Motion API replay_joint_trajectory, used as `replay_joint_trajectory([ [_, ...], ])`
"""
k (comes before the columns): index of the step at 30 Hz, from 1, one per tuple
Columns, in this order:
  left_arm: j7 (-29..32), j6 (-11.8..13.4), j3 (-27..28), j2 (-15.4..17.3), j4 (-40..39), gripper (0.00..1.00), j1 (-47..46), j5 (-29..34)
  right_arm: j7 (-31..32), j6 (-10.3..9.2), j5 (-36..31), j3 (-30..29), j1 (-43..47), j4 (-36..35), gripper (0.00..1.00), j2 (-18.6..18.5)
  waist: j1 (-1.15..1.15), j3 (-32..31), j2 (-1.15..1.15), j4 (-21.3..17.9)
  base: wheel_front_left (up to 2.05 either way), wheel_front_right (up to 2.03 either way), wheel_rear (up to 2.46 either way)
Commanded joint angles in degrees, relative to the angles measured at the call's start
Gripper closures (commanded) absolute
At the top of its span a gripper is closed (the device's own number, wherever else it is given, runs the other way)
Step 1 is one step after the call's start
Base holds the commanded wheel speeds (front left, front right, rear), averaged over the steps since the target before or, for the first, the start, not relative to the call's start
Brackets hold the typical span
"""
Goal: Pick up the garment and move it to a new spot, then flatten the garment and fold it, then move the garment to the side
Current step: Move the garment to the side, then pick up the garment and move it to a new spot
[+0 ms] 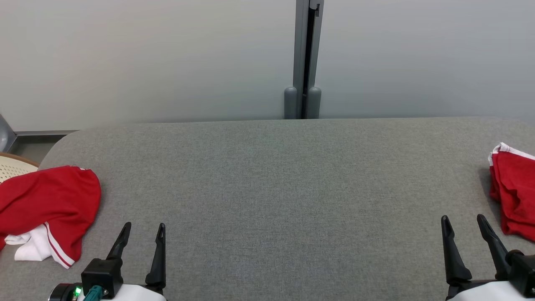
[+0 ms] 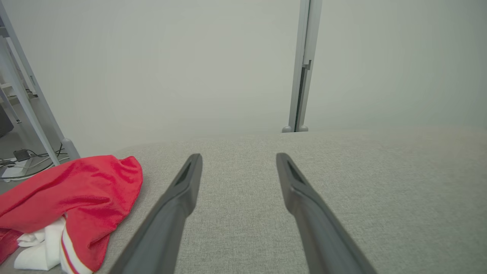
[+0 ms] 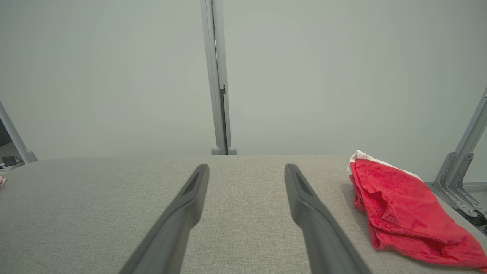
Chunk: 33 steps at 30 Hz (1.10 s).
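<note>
The desk [image 1: 267, 188] is covered in grey cloth and carries two red garments. The crumpled garment [image 1: 46, 200] lies at the lower left of the head view, just left of the left fingers [image 1: 159, 251] and not touching them. The folded garment [image 1: 516, 192] sits at the right edge of the frame, near the right fingers [image 1: 450, 246]. The crumpled one looks like the piece to pick up, since the other seems already folded and set aside.

Both pairs of fingers are spread wide with nothing between them. The left wrist view shows bare desk between the left fingers [image 2: 182, 190], and the right wrist view shows the same between the right fingers [image 3: 302, 198].

The crumpled garment [image 2: 76, 194] is probably light, soft and limp. It would sag and bunch when lifted, and it is neither slippery nor fragile. Its rounded red bulge toward the frame's centre offers a thick fold to pinch, and the white band [image 1: 33, 246] at its lower edge marks a hem that could help find a corner later.

Its long axis runs roughly across the frame from left to right, tilting slightly upward to the right, and its left end is cut off by the frame edge. Which end is the waist or the neck cannot be told.
</note>
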Motion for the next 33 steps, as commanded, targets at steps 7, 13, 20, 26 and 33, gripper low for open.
replay_joint_trajectory([
  [7, 0.15, 0.45, -0.25, 0.50, 0.24, 0.00, -0.34, -0.34, 0.28, -0.10, 0.12, -0.10, 0.33, -0.52, 0.00, -0.02, 0.00, 0.13, -0.01, -0.09, 0.00, 0.00, 0.00],
  [13, -0.17, 0.21, -0.62, 0.32, 0.55, 0.00, -1.67, -0.43, -0.10, -0.10, 0.34, -0.65, 0.07, -0.71, 0.00, -0.01, 0.00, 0.43, -0.01, 0.58, 0.00, 0.00, 0.00],
  [20, -0.45, -0.28, -1.14, 0.08, 0.91, 0.00, -4.24, -0.17, 0.52, -0.10, 0.19, -1.20, 0.71, -1.73, 0.00, -0.02, 0.00, 1.09, -0.01, 4.42, 0.00, 0.00, 0.00],
  [26, -0.93, -0.70, -1.81, -1.33, 1.75, 0.00, -8.12, -0.44, 1.58, -0.08, -0.03, 0.06, 0.30, -4.89, 0.00, -0.01, 0.00, 1.91, -0.01, 12.75, 0.00, 0.00, 0.00],
  [33, -1.28, -0.98, -2.06, -1.91, 3.42, 0.00, -9.93, -0.82, 2.73, -0.07, -0.36, 2.34, -0.49, -6.89, 0.00, -0.03, 0.00, 2.15, -0.01, 19.96, 0.00, 0.00, 0.00],
])
